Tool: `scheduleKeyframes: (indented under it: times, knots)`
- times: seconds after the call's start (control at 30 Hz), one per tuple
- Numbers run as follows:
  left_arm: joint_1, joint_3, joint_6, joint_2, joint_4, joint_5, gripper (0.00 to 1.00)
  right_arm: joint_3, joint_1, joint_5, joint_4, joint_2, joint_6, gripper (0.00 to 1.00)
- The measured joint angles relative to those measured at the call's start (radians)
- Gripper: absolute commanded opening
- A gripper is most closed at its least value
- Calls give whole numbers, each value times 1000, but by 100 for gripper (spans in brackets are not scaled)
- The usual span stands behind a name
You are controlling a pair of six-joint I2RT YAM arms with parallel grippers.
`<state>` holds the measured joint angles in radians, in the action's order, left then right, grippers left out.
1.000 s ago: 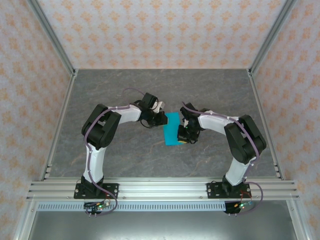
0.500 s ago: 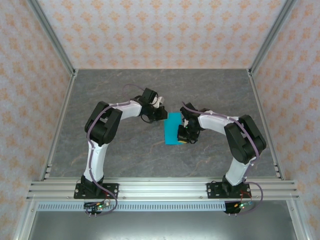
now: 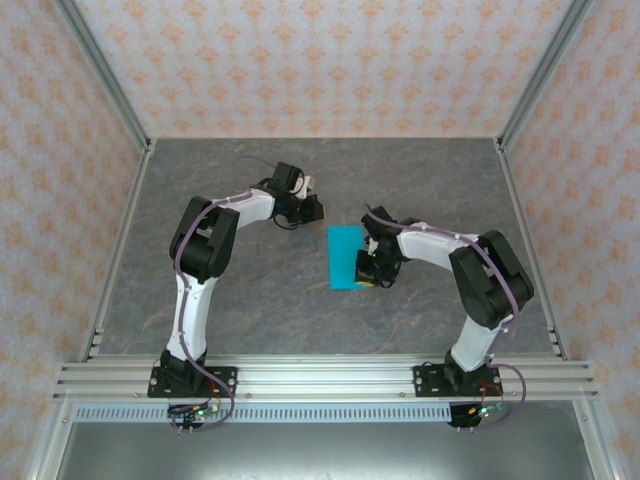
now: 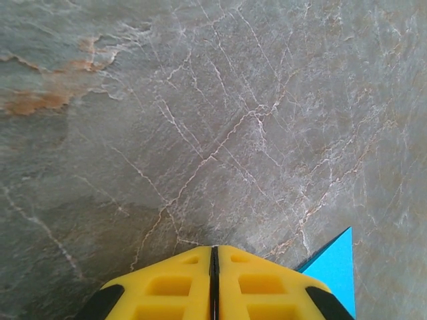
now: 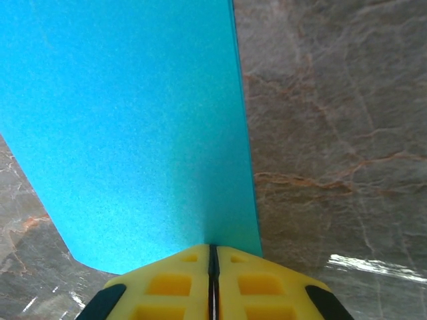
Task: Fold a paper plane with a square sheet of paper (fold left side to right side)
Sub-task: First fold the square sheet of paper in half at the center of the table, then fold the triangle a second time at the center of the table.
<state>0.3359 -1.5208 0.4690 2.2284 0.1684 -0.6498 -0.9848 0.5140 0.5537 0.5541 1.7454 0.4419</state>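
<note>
The paper (image 3: 346, 256) looks matt, the veined stone-look table (image 3: 250, 300) smooth.

No legible text, labels, brands, numbers or signs on any surface in view.

Robot arms: two, a left arm (image 3: 190, 310) and a right arm (image 3: 490, 285).
Grippers: two, a left gripper (image 3: 312, 208) and a right gripper (image 3: 368, 270).
Yellow fingers (image 4: 173, 283): two on each gripper, four altogether.
Blue paper: one sheet of paper (image 3: 345, 255).
Table: one grey marbled table (image 3: 250, 310).
Patterned walls (image 3: 320, 60): three.
Purple cables (image 3: 262, 181): two, one along each arm.
</note>
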Motion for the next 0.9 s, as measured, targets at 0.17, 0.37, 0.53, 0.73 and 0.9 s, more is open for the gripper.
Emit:
scheduleKeyframes:
  times: [0.17,0.37,0.53,0.73,0.9]
  knots:
    - [-11,108,1,-107,10,38,12,2,1,-16,-24,-30,3,41]
    - [-16,297,5,-384,-2,72,22,-14,-23,-68,-40,-144,-8,59]
    - [2,446,13,-594,-24,117,32,-27,-100,-23,-101,-146,-9,60]
    - [39,535,13,-659,-19,147,35,-28,-122,40,-126,-55,3,60]
    - [78,549,22,-658,-15,166,35,-21,-122,76,-137,-35,28,58]
